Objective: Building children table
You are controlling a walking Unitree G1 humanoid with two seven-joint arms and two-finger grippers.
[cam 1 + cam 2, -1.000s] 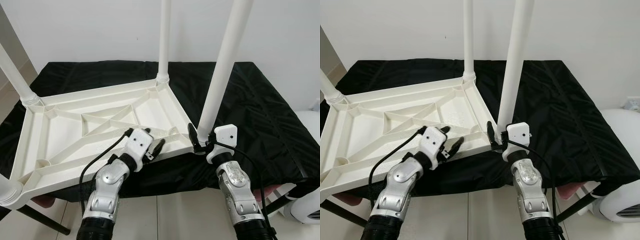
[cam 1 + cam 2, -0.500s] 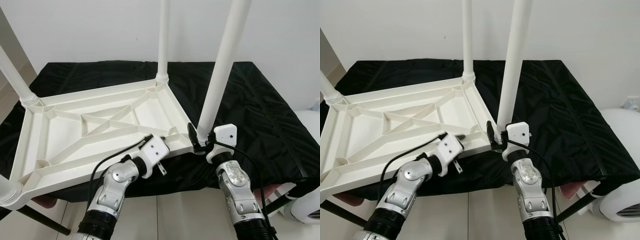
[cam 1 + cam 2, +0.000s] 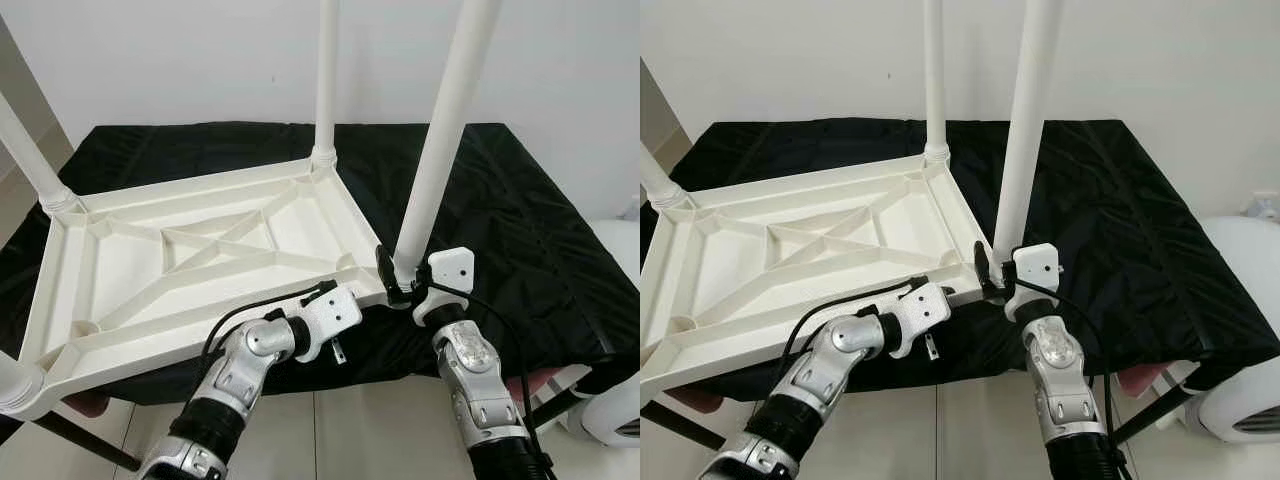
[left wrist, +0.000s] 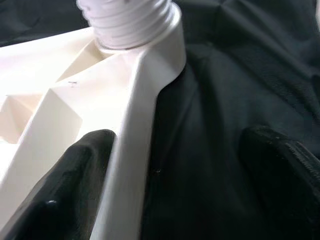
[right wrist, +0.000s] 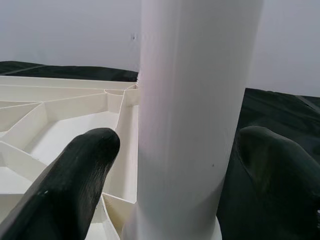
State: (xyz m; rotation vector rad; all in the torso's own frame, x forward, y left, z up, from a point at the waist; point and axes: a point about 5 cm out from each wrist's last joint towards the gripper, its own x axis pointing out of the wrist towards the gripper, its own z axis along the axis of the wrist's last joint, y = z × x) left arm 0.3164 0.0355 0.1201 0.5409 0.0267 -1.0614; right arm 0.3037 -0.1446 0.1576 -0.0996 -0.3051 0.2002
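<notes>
From the head views, the white plastic table top [image 3: 190, 255] lies upside down on the counter [image 3: 500, 200], which wears a wrinkly black cloth. Smooth round legs stand up at its corners. The right gripper [image 3: 398, 281] sits at the near leg [image 3: 440, 130].

Left wrist view: the left gripper [image 4: 175, 165] has spread fingers [image 4: 75, 165] on both sides of the table's rim.

Right wrist view: black fingers [image 5: 75, 175] sit spread on either side of the leg.

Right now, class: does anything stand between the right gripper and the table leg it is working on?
Nothing visible does. The right gripper has the near table leg between its fingers, close to where the leg meets the upturned tabletop. The left gripper is at the tabletop's near edge, beside that corner.
</notes>
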